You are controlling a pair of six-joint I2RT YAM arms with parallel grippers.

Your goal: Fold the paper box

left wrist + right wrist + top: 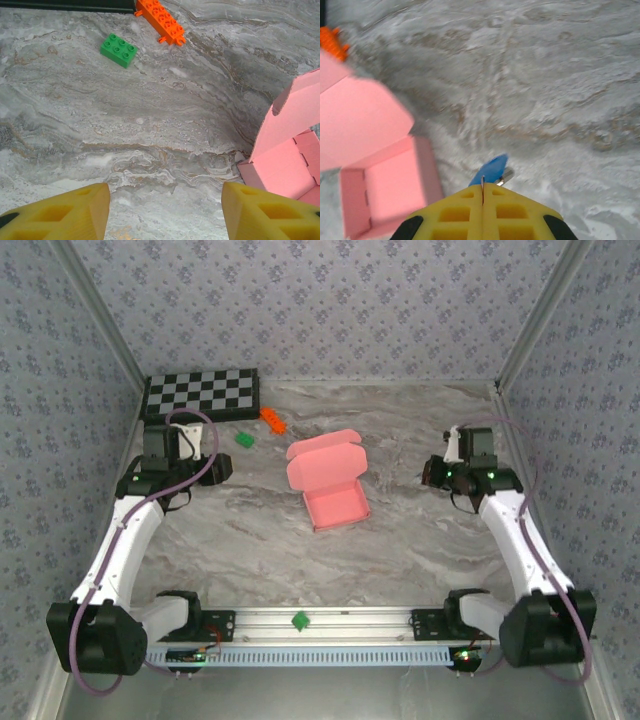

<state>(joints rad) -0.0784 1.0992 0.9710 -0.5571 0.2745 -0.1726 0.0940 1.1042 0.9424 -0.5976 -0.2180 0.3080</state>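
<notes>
Risk, sliding: the thin pink card paper box (330, 483) looks light and sits loose on the grey marbled desk (240, 550). A push on the lid from one side alone would probably skate it away rather than fold it.
Risk, crushing: the tray walls are thin card, so a pincer landing on a wall instead of the lid could buckle it or spring a tucked flap.
Risk, mis-tuck: if the lid's flap lands outside the tray's near wall, the box would stay ajar.
Risk, clutter: a long orange studded brick (272, 420) and a small green studded brick (244, 439) lie near the box's far left, and a shoved box could run into them.
Box, look: it is a shallow open tray with raised walls. The lid is hinged at the far edge, leans up and back, and has rounded flaps. The card is plain and unprinted.
Box, place: it sits mid-desk between the arms, touched by neither.
Left pincer (164, 192): the yellow fingers are spread with nothing between them, over bare desk left of the box.
Right pincer (482, 187): the fingers are pressed together, right of the box and apart from it.
</notes>
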